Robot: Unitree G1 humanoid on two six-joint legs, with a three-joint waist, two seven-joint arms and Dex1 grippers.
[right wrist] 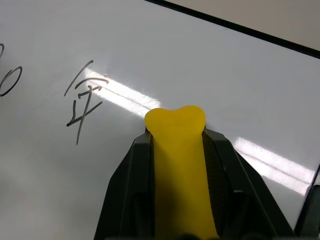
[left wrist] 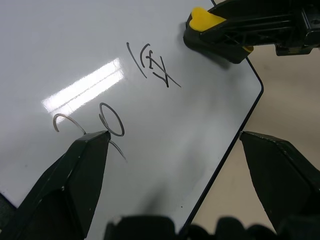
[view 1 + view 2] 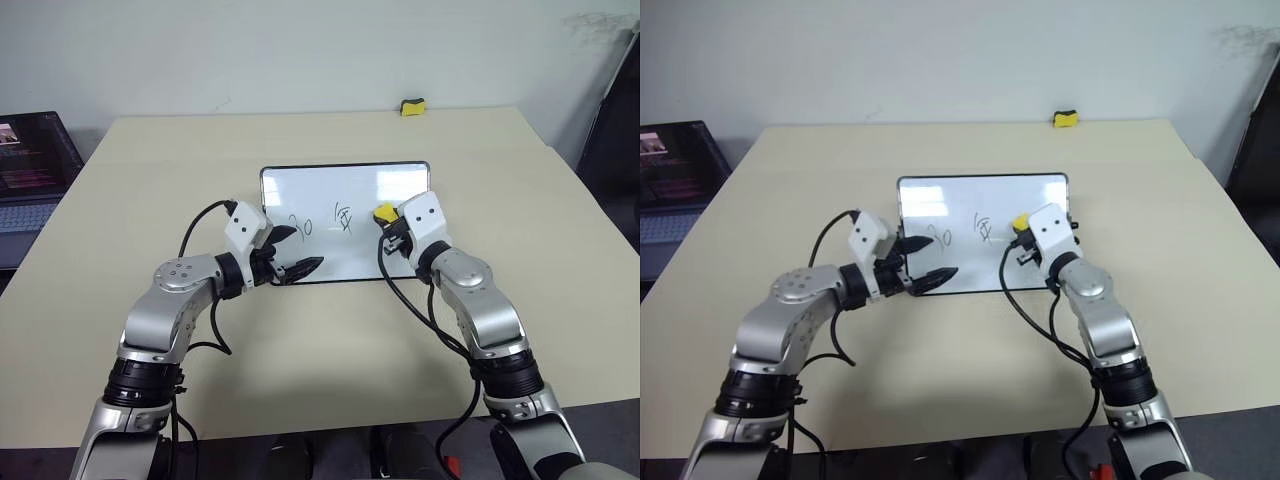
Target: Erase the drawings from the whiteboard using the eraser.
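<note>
The whiteboard [image 3: 330, 190] stands upright in the middle of the table. Two drawings show on it, a "30" [image 3: 301, 226] and a character-like squiggle [image 3: 344, 218]. My right gripper [image 1: 177, 142] is shut on the yellow eraser [image 1: 176, 125], close in front of the board's right part, just right of the squiggle [image 1: 82, 100]. I cannot tell whether the eraser touches the board. My left gripper [image 2: 172, 137] is open at the board's lower edge. One of its fingers [image 2: 85, 165] is in front of the board by the "30" [image 2: 107, 120], the other is past the edge.
A smaller yellow-and-black block [image 3: 414, 106] sits at the table's far edge. A laptop [image 3: 30, 165] stands off the table's left side. Bare table [image 3: 330, 350] surrounds the board on all sides.
</note>
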